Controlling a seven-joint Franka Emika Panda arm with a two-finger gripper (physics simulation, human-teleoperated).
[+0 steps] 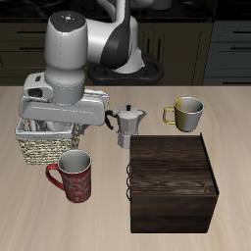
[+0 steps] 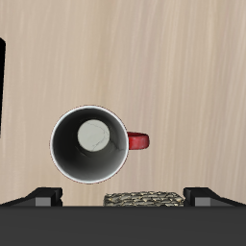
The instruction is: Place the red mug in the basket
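Note:
The red mug (image 1: pixel 75 179) stands upright on the table near the front edge, just in front of the basket (image 1: pixel 44 149). The basket is tan wicker with a pale lining, and the arm partly covers it. My gripper (image 1: pixel 61 123) hangs above the basket, higher than the mug and a little behind it. In the wrist view I look down into the mug (image 2: pixel 89 143) and see its grey-white inside, with its red handle (image 2: pixel 139 141) sticking out sideways. The basket rim (image 2: pixel 142 198) shows between my fingertips (image 2: pixel 43 195). The gripper (image 2: pixel 123 197) is open wide and empty.
A large dark wooden box (image 1: pixel 174 184) sits beside the mug near the front edge; its edge shows in the wrist view (image 2: pixel 3 86). A silver moka pot (image 1: pixel 127 125) and a yellowish-olive mug (image 1: pixel 186 114) stand farther back.

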